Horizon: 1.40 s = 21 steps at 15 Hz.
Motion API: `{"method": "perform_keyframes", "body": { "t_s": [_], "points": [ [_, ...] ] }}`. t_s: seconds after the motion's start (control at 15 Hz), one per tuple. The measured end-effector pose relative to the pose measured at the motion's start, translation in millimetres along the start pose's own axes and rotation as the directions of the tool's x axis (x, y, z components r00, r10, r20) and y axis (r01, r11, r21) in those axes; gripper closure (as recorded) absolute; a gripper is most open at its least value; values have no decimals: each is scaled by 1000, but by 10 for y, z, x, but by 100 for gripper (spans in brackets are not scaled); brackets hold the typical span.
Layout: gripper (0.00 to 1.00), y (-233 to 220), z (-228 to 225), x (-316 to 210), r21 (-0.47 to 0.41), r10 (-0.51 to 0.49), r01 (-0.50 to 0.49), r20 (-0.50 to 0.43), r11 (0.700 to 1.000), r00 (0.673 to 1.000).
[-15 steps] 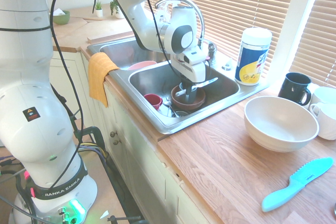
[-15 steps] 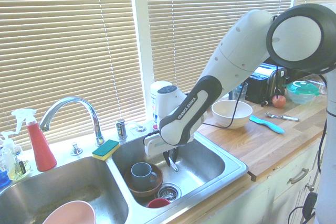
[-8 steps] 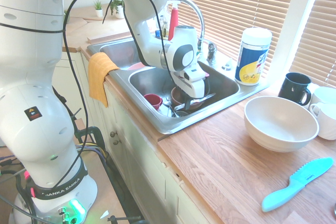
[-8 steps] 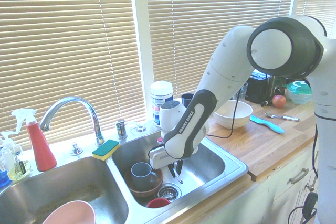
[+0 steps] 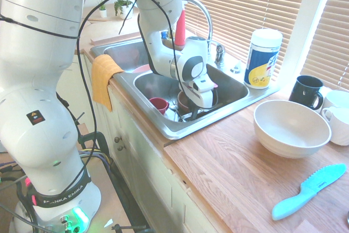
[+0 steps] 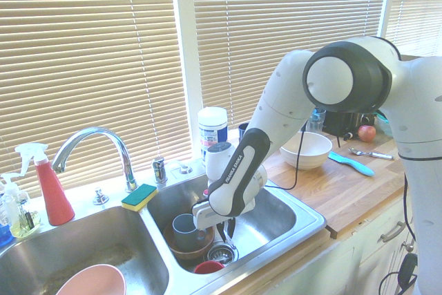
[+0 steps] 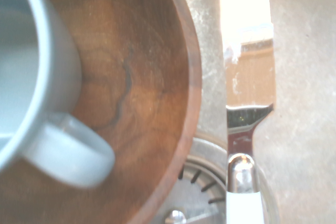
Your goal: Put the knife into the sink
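My gripper (image 5: 196,112) is down in the right basin of the steel sink (image 5: 240,95), beside a brown wooden bowl (image 6: 190,246) that holds a grey mug (image 6: 185,227). It is shut on the knife (image 7: 244,129), whose shiny narrow blade and white handle show in the wrist view, just above the basin floor next to the drain strainer (image 7: 202,182). In the second exterior view the gripper (image 6: 228,231) hangs low over the drain, right of the bowl. The curved chrome tap (image 6: 97,136) stands behind the basins.
A red cup (image 5: 159,105) lies in the same basin and a pink bowl (image 6: 90,281) in the other. On the wooden counter are a white bowl (image 5: 290,128), a teal plastic knife (image 5: 308,191), mugs and a wipes canister (image 5: 263,58). An orange cloth (image 5: 103,77) hangs over the sink's front.
The arm has lowered the gripper and knife from above the wooden bowl down into the right basin, close to the drain.
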State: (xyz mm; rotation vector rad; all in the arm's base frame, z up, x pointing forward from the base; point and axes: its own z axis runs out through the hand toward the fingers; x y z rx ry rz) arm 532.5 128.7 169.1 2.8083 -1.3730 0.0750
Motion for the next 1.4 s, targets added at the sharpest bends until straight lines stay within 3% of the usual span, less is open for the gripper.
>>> {"method": "perform_keyframes", "body": {
  "t_s": [1.0, 1.13, 1.4],
  "points": [
    [0, 44, 82, 79, -9, 5, -4, 15, 1000, 1000],
    [0, 38, -129, 71, 16, -9, 9, 1, 1000, 1000],
    [0, 130, -1081, 62, 61, -41, 44, -47, 997, 998]
  ]
}}
